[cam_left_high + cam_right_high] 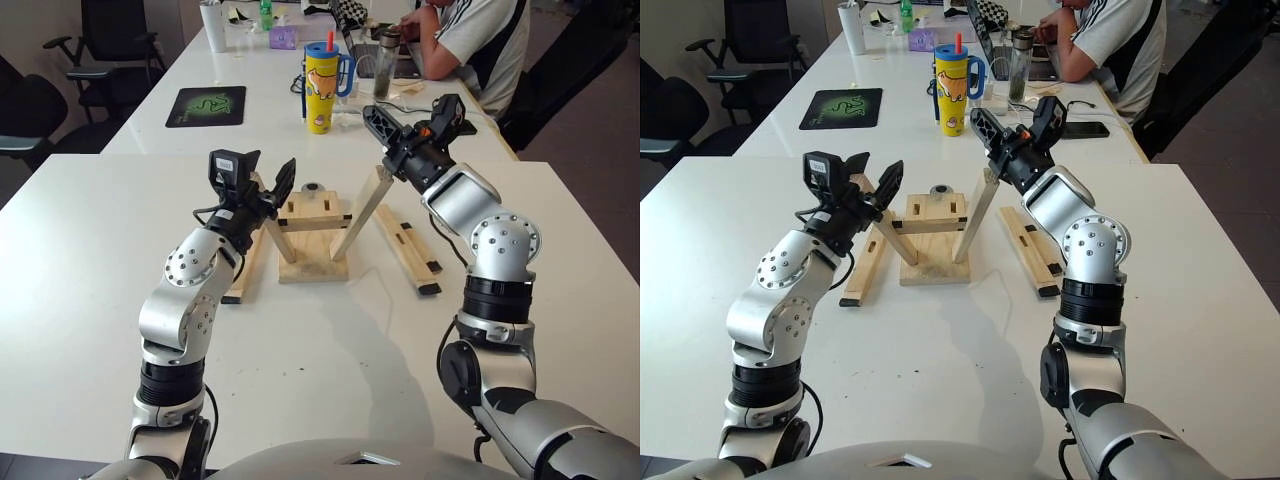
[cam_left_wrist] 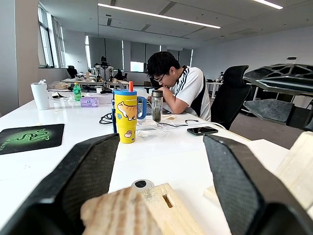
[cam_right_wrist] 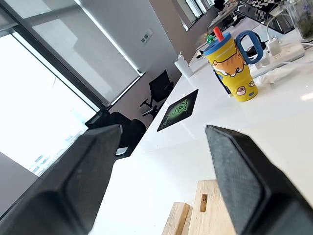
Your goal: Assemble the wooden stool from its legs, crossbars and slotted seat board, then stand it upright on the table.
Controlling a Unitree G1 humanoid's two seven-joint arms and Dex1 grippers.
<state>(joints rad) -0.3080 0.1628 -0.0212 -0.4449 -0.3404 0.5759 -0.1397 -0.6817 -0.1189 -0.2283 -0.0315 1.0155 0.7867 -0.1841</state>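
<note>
The part-built wooden stool (image 1: 313,240) lies with its seat board (image 1: 312,266) flat on the white table (image 1: 90,260) and its legs pointing up. A crossbar (image 1: 315,210) joins the two leaning legs. My left gripper (image 1: 270,165) is open, its fingers standing on either side of the left leg's top end (image 2: 120,210). My right gripper (image 1: 412,108) is open too, just above and behind the top of the right leg (image 1: 362,215). Loose wooden parts lie flat on both sides: one piece (image 1: 240,275) on the left, two pieces (image 1: 408,250) on the right.
A small round grey disc (image 1: 311,187) lies just behind the stool. On the far table stand a yellow tumbler (image 1: 322,88), a black mouse mat (image 1: 205,105) and a white cup (image 1: 213,25), where a person works at a laptop. The table's near part is bare.
</note>
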